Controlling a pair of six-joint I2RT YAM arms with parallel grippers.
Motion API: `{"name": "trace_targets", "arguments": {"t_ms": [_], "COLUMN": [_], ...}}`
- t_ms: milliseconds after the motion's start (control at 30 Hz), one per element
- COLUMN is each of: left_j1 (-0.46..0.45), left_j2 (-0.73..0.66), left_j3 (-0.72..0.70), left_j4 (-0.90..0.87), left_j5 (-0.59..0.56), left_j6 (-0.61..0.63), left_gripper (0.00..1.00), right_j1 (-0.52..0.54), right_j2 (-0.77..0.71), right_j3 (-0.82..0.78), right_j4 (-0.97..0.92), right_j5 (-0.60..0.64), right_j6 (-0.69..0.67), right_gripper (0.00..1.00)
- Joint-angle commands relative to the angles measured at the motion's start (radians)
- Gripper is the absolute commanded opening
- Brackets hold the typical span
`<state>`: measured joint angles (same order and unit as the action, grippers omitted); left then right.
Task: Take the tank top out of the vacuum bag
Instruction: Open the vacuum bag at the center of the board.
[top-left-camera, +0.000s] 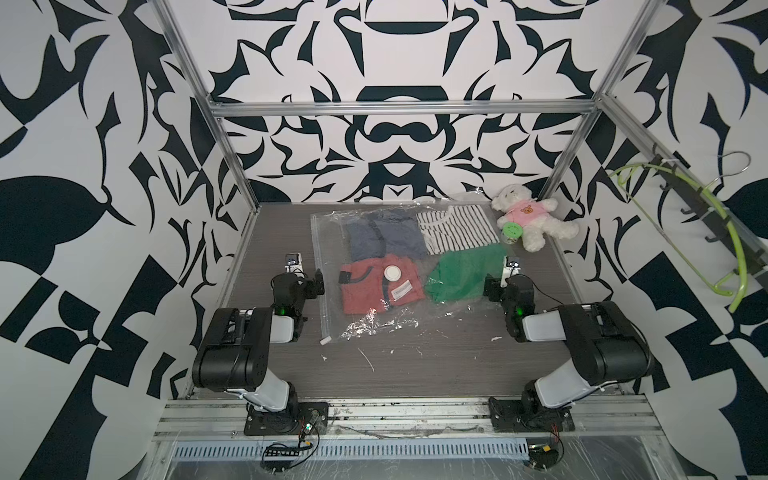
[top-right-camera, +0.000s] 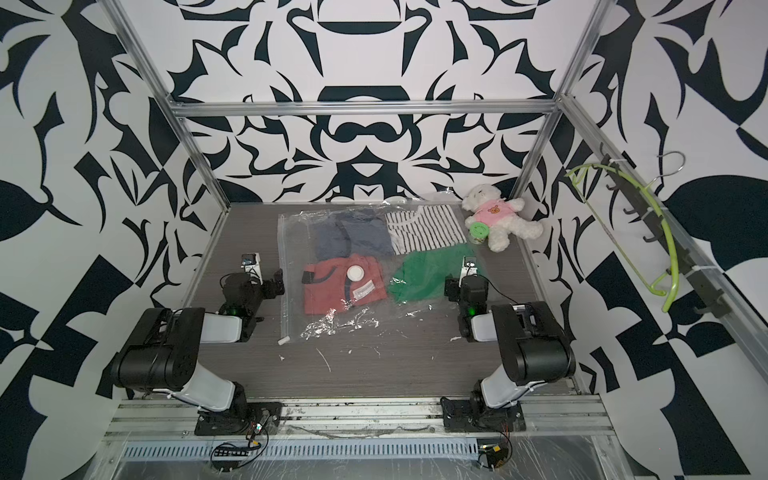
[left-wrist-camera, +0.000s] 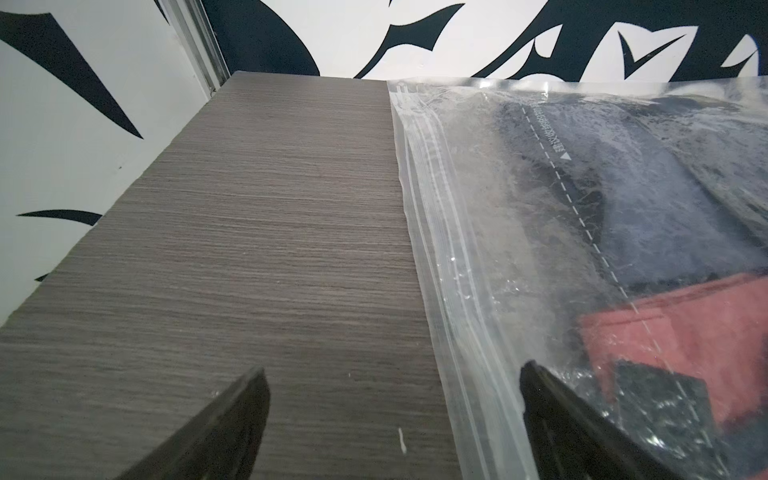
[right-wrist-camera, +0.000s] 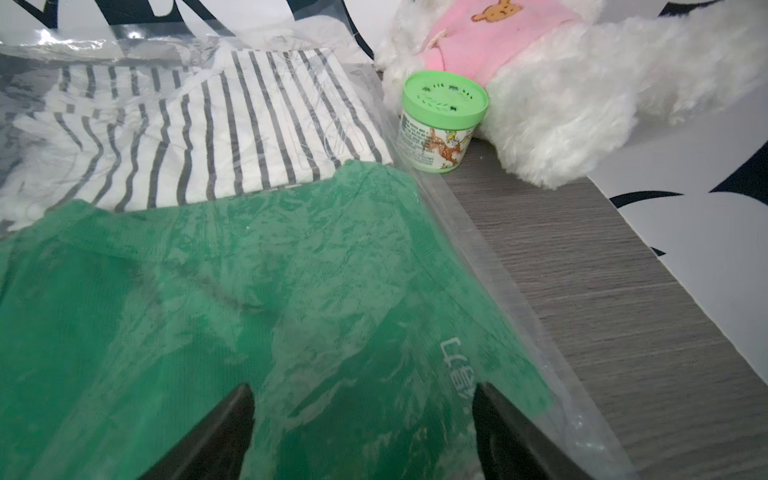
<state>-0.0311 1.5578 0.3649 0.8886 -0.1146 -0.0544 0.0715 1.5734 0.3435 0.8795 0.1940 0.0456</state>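
Observation:
The clear crinkly vacuum bag (top-left-camera: 374, 328) (top-right-camera: 332, 328) lies flat mid-table, its white valve disc (top-left-camera: 392, 273) on top. The zip strip (top-left-camera: 319, 270) (left-wrist-camera: 440, 249) runs along its left edge, with the slider clip (top-left-camera: 325, 340) at the near end. Inside lie folded red (top-left-camera: 365, 291), blue-grey (top-left-camera: 382, 237), striped (right-wrist-camera: 208, 137) and green (right-wrist-camera: 208, 311) garments; I cannot tell which is the tank top. My left gripper (top-left-camera: 319, 282) (left-wrist-camera: 392, 374) stands open, straddling the zip edge. My right gripper (top-left-camera: 490, 286) (right-wrist-camera: 363, 390) is open over the green garment, at the bag's right side.
A white teddy bear (top-left-camera: 528, 216) in a pink shirt and a green-lidded tub (top-left-camera: 512, 232) (right-wrist-camera: 442, 120) sit at the back right corner, beside the bag. A green hanger (top-left-camera: 685, 232) hangs on the right wall rail. Small white scraps (top-left-camera: 368, 359) lie on the near tabletop.

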Motion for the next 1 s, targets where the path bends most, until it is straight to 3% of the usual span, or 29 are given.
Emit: {"name": "trace_targets", "arguments": {"t_ms": [0, 433, 533, 667, 733, 800, 833, 900, 933, 967], "left_j1": [0.005, 0.005, 0.005, 0.006, -0.009, -0.086, -0.101, -0.099, -0.098, -0.098], "left_j2": [-0.011, -0.011, -0.011, -0.013, -0.055, -0.204, -0.270, -0.342, -0.349, -0.343], "left_j3": [0.023, 0.023, 0.020, 0.021, 0.022, 0.142, 0.243, 0.392, 0.449, 0.498], "left_j4": [-0.020, -0.016, -0.015, -0.011, -0.019, -0.392, -0.609, -0.879, -0.972, -1.053], "left_j5": [0.009, 0.009, 0.009, 0.014, -0.028, -0.222, -0.294, -0.307, -0.258, -0.208], "left_j6": [0.002, 0.004, 0.004, 0.005, 0.009, 0.006, -0.078, -0.254, -0.316, -0.352], "left_gripper": [0.99, 0.99, 0.99, 0.99, 0.99, 0.99, 0.99, 0.99, 1.00, 0.99], "right_j1": [-0.004, -0.004, -0.005, -0.004, 0.030, 0.125, 0.151, 0.143, 0.139, 0.144], "right_j2": [-0.019, -0.019, -0.019, -0.023, -0.076, -0.195, -0.220, -0.208, -0.173, -0.129], "right_j3": [0.022, 0.022, 0.024, 0.018, 0.032, 0.181, 0.271, 0.425, 0.504, 0.558], "right_j4": [0.023, 0.022, 0.020, 0.027, -0.014, -0.353, -0.504, -0.700, -0.800, -0.849], "right_j5": [0.002, 0.001, 0.000, -0.001, 0.086, 0.203, 0.226, 0.052, -0.069, -0.248], "right_j6": [0.002, 0.002, 0.001, 0.002, -0.022, -0.047, 0.026, 0.267, 0.363, 0.358], "right_gripper": [0.84, 0.89, 1.00, 1.00, 1.00, 1.00, 1.00, 1.00, 0.99, 0.96]}}
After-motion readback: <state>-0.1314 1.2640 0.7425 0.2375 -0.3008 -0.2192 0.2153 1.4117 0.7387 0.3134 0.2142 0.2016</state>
